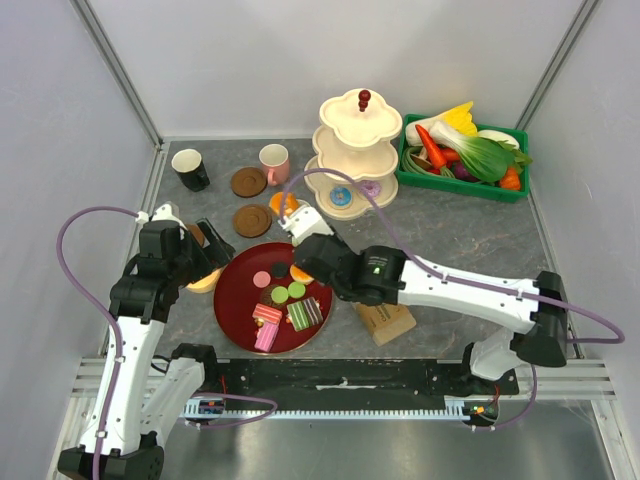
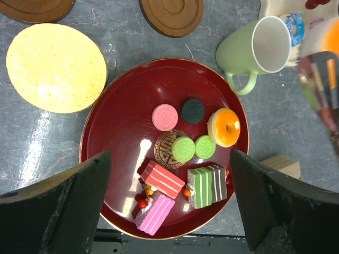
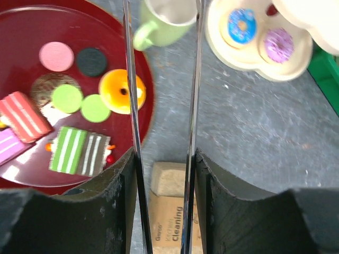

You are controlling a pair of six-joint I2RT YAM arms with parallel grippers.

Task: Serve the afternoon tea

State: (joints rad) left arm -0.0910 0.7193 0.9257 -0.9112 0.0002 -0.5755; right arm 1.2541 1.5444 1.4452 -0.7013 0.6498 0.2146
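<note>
Our left end effector (image 2: 169, 156) hangs spread wide over the red tray (image 2: 114, 114), which carries macarons (image 2: 164, 117), cake slices (image 2: 161, 179) and an orange donut (image 2: 224, 127). The green mug (image 2: 253, 53) is just beside the tray's far rim. Our right end effector (image 1: 298, 222) has its fingers narrowly apart, tips well above the mug. It does not pinch the mug.

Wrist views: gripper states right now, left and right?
Left gripper: open, holding nothing, above the red tray.
Right gripper: partly open, clear of the pale-green mug.
</note>
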